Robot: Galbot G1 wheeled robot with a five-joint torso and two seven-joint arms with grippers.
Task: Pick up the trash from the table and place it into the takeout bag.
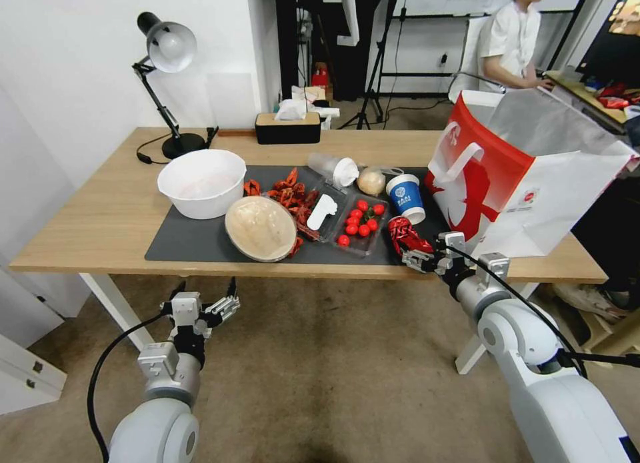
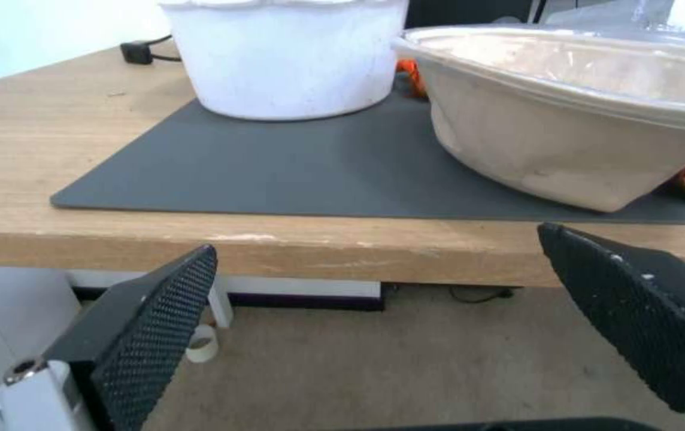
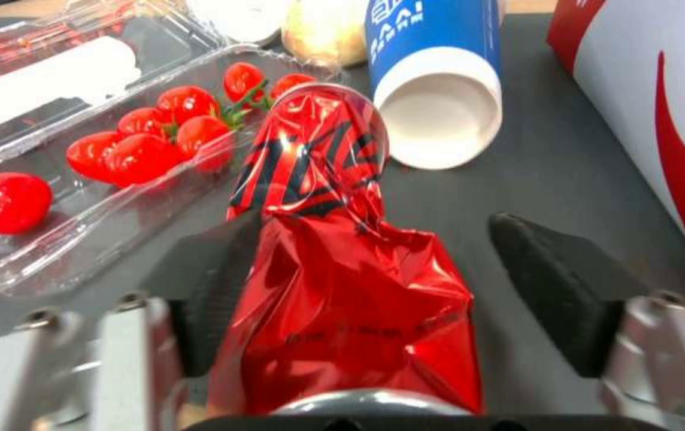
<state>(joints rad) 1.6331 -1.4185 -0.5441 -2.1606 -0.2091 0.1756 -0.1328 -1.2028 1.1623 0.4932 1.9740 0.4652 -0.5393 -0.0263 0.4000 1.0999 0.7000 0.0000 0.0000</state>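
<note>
I log one wooden table point(image 1: 100, 210), light top, white legs. Directly on it: a dark grey mat point(image 1: 193, 240) across the middle, a black desk lamp point(image 1: 167, 83) at the far left, a tissue box point(image 1: 288, 126) at the back edge, and the red-and-white takeout bag point(image 1: 533, 176) at the right.

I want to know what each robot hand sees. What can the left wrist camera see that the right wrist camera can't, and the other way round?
Left wrist view alone: the big white bowl, the round tan bowl, the table's wooden front edge and carpet below, with the left gripper open short of the table.

Right wrist view alone: the crushed red can between the open right gripper fingers, one finger touching it, the other apart; cherry tomatoes in a clear tray, the blue-and-white cup lying on its side, the takeout bag.

Both: the dark grey mat.
</note>
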